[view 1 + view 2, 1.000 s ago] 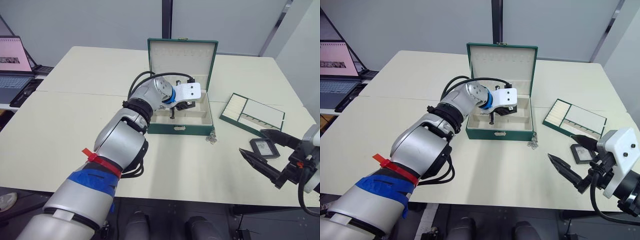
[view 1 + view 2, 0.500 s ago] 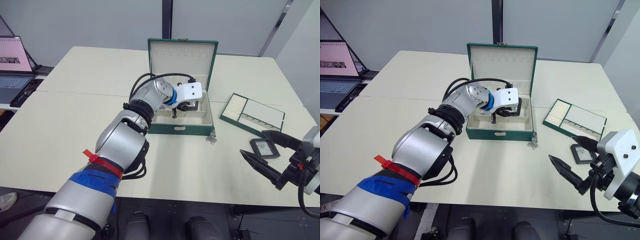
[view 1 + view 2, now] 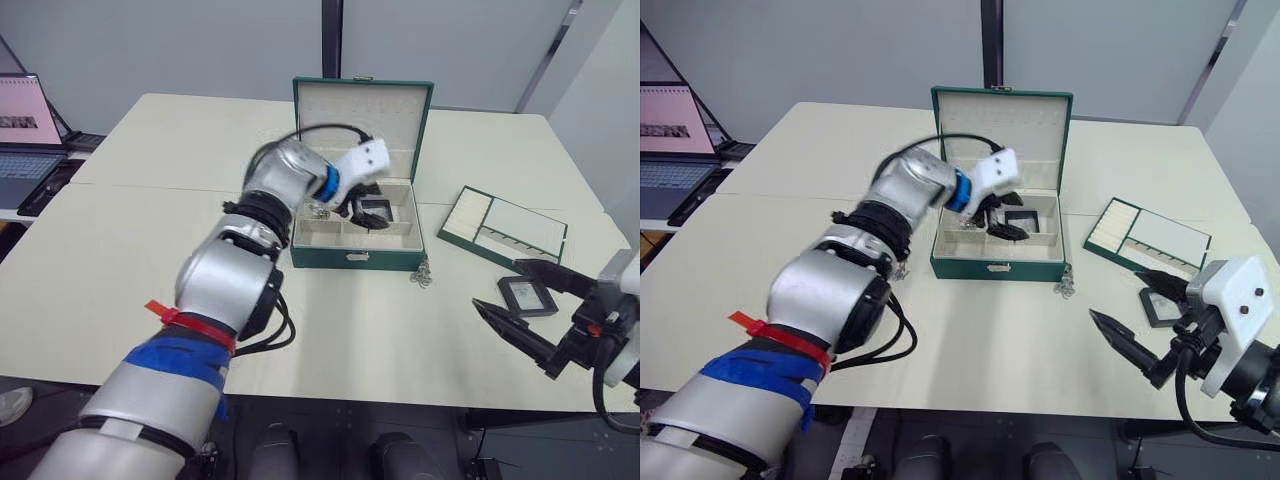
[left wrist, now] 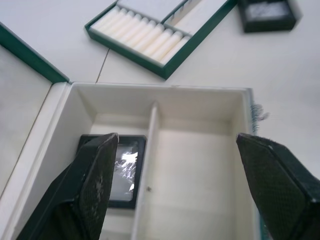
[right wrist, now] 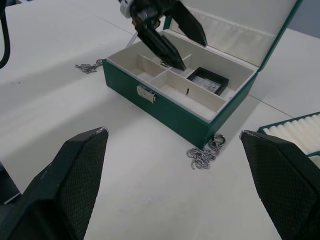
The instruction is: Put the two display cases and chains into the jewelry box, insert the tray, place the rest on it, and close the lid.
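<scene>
The dark green jewelry box (image 3: 355, 258) stands open at mid-table with its lid (image 3: 362, 115) upright. One display case (image 4: 117, 170) lies flat in a rear compartment of the box. My left gripper (image 4: 175, 140) hovers over the box, open, with nothing between its fingers. The other display case (image 3: 527, 295) rests on the table to the right. Beside it, my right gripper (image 3: 498, 286) is wide open and holds nothing. One bunch of chains (image 5: 205, 150) lies at the box's front right corner, and another bunch (image 5: 89, 66) is on the table left of the box. The tray (image 3: 505, 228) sits right of the box.
A laptop (image 3: 25, 140) stands on a side desk at the far left. A seam (image 3: 150, 185) runs across the cream table top. The table's front edge is close to my right gripper.
My left gripper has opened and lifted over the box, leaving the display case in the compartment. The right arm has barely moved.
</scene>
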Controlling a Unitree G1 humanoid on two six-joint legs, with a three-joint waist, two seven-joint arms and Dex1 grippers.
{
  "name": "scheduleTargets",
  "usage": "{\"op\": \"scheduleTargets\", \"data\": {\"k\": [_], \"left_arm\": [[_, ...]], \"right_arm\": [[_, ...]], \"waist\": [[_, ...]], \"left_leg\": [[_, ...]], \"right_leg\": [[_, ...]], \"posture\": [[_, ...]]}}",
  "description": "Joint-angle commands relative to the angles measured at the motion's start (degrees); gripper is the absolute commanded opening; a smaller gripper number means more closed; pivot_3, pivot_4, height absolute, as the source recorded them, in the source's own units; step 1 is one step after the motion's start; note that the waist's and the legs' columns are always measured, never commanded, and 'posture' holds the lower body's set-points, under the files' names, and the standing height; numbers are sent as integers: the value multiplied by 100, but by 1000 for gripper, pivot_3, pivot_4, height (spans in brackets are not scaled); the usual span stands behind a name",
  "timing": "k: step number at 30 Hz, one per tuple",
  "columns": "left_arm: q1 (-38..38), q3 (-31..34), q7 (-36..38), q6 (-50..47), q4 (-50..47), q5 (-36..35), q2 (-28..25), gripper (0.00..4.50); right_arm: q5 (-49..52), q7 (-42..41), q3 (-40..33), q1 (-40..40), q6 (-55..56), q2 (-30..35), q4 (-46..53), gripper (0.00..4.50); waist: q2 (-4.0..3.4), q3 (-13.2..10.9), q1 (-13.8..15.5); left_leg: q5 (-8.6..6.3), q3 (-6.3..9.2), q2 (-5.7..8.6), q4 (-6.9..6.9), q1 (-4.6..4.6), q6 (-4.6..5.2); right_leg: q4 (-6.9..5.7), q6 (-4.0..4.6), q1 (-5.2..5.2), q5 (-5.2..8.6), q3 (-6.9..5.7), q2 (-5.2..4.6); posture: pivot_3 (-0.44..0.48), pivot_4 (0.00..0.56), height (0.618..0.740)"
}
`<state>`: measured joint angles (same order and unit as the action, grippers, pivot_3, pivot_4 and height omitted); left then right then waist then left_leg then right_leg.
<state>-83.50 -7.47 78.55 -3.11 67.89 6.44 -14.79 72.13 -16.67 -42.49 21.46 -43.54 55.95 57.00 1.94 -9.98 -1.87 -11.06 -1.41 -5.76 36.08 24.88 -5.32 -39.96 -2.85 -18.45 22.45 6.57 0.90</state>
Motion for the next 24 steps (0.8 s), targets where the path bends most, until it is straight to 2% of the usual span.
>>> {"op": "scheduleTargets", "data": {"k": [1, 7, 10, 11, 15, 19, 24], "left_arm": [[799, 255, 1241, -1373, -1864, -930, -699, 3898], [2878, 717, 1094, -2895, -5180, -1810, -1894, 3898], [3727, 1156, 738, -3452, -6199, -2207, -2380, 4454], [4047, 1423, 545, -3547, -6474, -2346, -2496, 4480], [5380, 2163, 258, -4055, -7325, -2916, -3020, 4480], [6730, 2970, -195, -3472, -7686, -3104, -2987, 4480], [7893, 3782, -158, -2895, -7605, -3434, -3160, 4480]], "right_arm": [[-59, 114, 431, -222, 218, -55, 86, 4500], [-286, 27, 1011, -337, 271, -145, 67, 4500], [-397, -51, 1162, -253, 291, -212, 72, 4500], [-489, -102, 1208, -170, 304, -262, 76, 4500], [-920, -339, 1400, 113, 396, -489, -9, 4500], [-1249, -604, 1490, 382, 494, -679, -42, 4500], [-1579, -973, 1279, 970, 630, -904, -36, 4500]], "waist": [[-21, 12, -22], [-33, 18, 9], [-31, 17, 22], [-32, 18, 27], [-34, 19, 27], [-34, 20, 28], [-31, 22, 27]], "left_leg": [[0, -2, -2, -1, -6, 0], [1, 14, -10, 9, -11, -2], [1, 26, -10, 14, -7, -2], [1, 34, -10, 16, -6, -2], [-3, 59, -9, 16, -6, 5], [-7, 67, -8, 16, -7, 12], [-8, 76, -9, 12, -7, 13]], "right_leg": [[1, 0, 4, 0, 1, 0], [3, 0, 17, 0, -16, 0], [6, 0, 21, 0, -27, -3], [6, 0, 24, 0, -36, -3], [8, -1, 35, 1, -63, -4], [6, -1, 37, 1, -71, -5], [7, 2, 39, 3, -81, -4]], "posture": [[0, 150, 737], [0, 150, 737], [0, 150, 737], [0, 150, 737], [0, 150, 737], [0, 150, 737], [0, 150, 737]]}}
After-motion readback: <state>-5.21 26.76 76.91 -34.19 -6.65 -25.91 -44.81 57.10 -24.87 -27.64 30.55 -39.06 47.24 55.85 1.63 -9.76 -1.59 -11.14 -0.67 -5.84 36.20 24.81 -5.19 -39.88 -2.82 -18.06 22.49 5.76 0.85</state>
